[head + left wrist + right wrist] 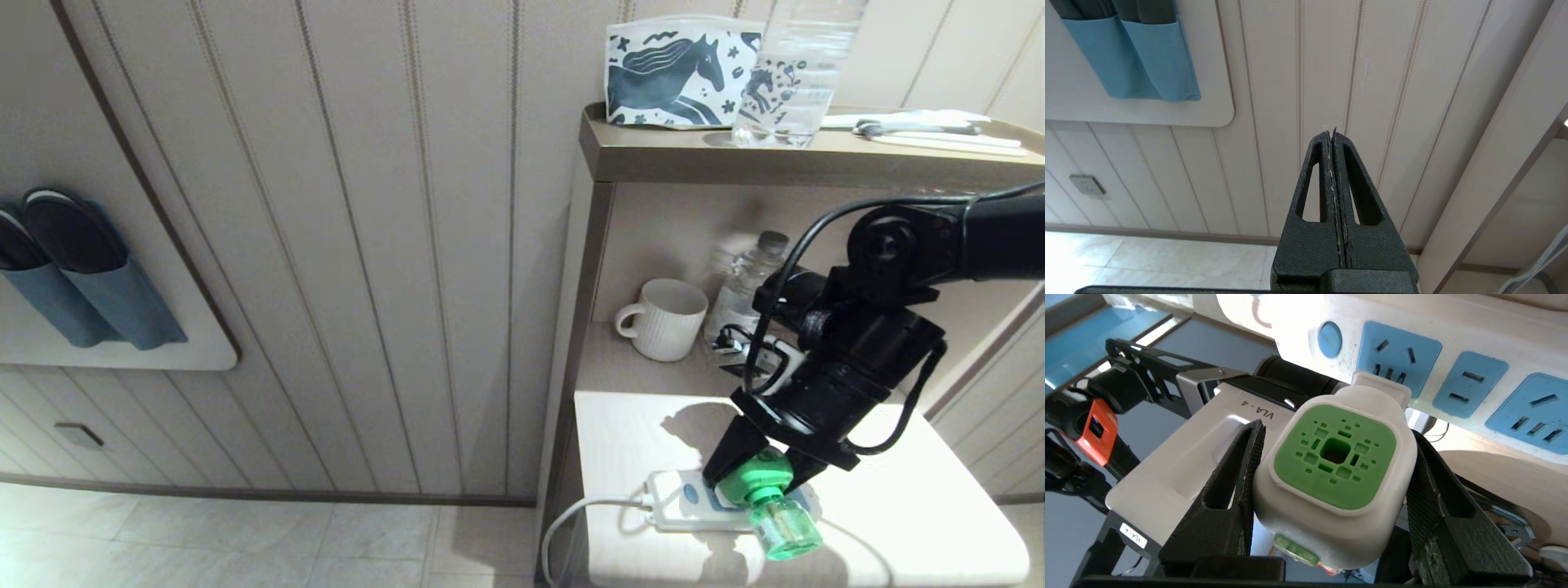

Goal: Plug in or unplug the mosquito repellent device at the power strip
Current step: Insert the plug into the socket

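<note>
1. While the head view looks down at a pale table (898, 523) in the lower right of the frame, the right tool (763, 474) reaches down from the right edge and clamps the mosquito repellent device (771, 502), whose green bottle points toward the bottom edge.
2. Just under the device lies the power strip (682, 500), its white cord (571, 518) running off the table's left edge.
3. Higher in that frame a white mug (663, 318) and a clear bottle (747, 282) stand on a shelf; a horse-print pouch (678, 73) sits on top.
4. From the left wrist view, the left tool (1333, 134) has its fingers pressed together, holding nothing, before a panelled wall (1392, 81) with blue pockets (1135, 57) at upper left.
5. Seen from the right wrist view, the right tool (1331, 473) grips the device's white head (1337, 477) on both sides, with its plug end at the first blue socket panel (1398, 355) beside the strip's blue button (1329, 339); whether the pins are seated cannot be told.
</note>
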Motion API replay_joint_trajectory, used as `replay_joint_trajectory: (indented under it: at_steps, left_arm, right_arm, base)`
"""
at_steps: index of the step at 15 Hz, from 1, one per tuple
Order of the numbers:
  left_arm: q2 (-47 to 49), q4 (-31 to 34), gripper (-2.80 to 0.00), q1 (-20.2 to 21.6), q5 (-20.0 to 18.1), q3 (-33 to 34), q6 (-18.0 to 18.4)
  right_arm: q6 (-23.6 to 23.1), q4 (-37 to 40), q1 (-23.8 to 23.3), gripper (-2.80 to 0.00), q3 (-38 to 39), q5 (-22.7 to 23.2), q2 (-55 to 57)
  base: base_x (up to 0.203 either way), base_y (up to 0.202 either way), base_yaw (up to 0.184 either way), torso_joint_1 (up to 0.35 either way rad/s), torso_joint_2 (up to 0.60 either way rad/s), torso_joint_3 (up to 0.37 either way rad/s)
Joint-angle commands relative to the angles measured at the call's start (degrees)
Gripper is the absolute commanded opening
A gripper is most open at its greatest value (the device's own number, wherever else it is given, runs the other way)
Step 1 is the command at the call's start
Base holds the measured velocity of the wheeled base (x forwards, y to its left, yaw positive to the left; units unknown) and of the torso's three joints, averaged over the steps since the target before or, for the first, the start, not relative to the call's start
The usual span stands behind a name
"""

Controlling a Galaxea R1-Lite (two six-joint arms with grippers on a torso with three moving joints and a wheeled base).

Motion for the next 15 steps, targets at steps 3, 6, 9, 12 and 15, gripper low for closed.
replay_joint_trajectory:
  at_steps: [3,6,9,12,15]
  left_arm:
    - [-0.02,-0.08,-2.8,0.0,0.01,0.02,-0.02]
    - [-0.02,-0.08,-2.8,0.0,0.01,0.02,-0.02]
    - [-0.02,-0.08,-2.8,0.0,0.01,0.02,-0.02]
    - [-0.02,-0.08,-2.8,0.0,0.01,0.02,-0.02]
    - [-0.02,-0.08,-2.8,0.0,0.01,0.02,-0.02]
  right_arm:
    - [-0.03,-0.1,-1.34,-2.8,0.41,-0.18,1.69]
    - [-0.03,-0.18,-2.16,-2.8,0.09,-0.05,2.99]
    - [-0.03,-0.62,-3.28,-2.8,-0.55,0.0,5.3]
    - [-0.03,-0.62,-3.28,-2.8,-0.55,0.0,5.3]
    - [-0.03,-0.62,-3.28,-2.8,-0.55,0.0,5.3]
  base:
    - [0.0,0.0,0.0,0.0,0.0,0.0]
    - [0.0,0.0,0.0,0.0,0.0,0.0]
    - [0.0,0.0,0.0,0.0,0.0,0.0]
    - [0.0,0.0,0.0,0.0,0.0,0.0]
    - [0.0,0.0,0.0,0.0,0.0,0.0]
